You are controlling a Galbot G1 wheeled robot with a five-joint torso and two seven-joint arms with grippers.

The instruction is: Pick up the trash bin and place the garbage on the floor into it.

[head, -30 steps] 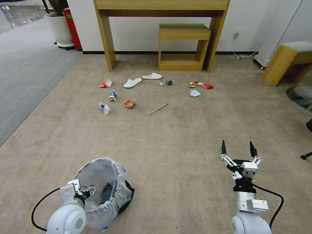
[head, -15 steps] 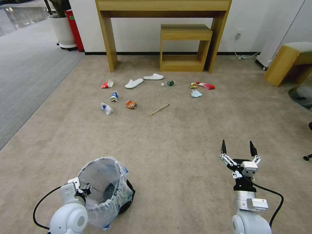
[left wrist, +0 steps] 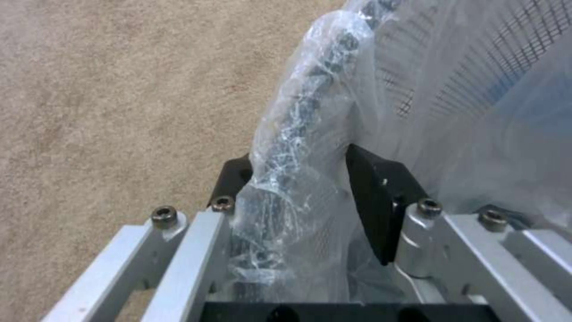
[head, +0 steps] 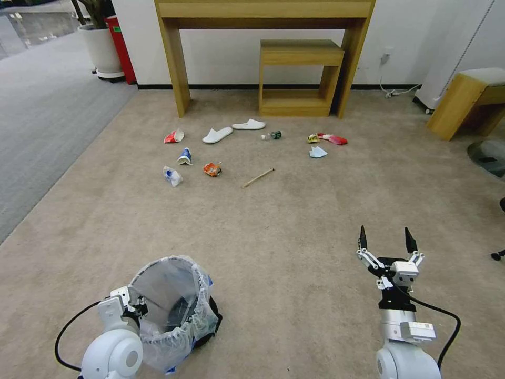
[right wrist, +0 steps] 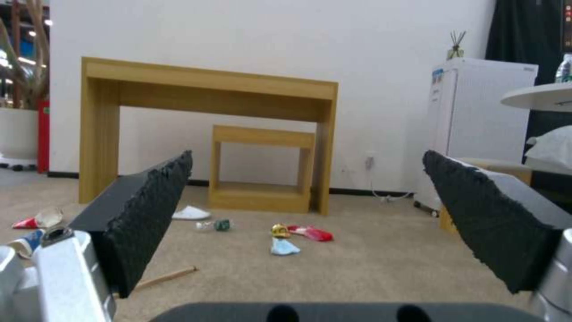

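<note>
On the floor [head: 294, 221] of beige carpet, garbage [head: 212, 169] lies scattered toward twelve o'clock, well apart from the robot. At seven o'clock the trash bin [head: 176, 310] tilts, its bagged rim clamped by the left gripper [left wrist: 310, 179] — apparently for carrying. At five o'clock, the right gripper [head: 386, 243] hovers, fingers spread, likely ready to collect litter.

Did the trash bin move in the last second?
Yes, slightly: the trash bin, held by the left gripper, drifted right and nearer the robot relative to the wooden stick.
</note>
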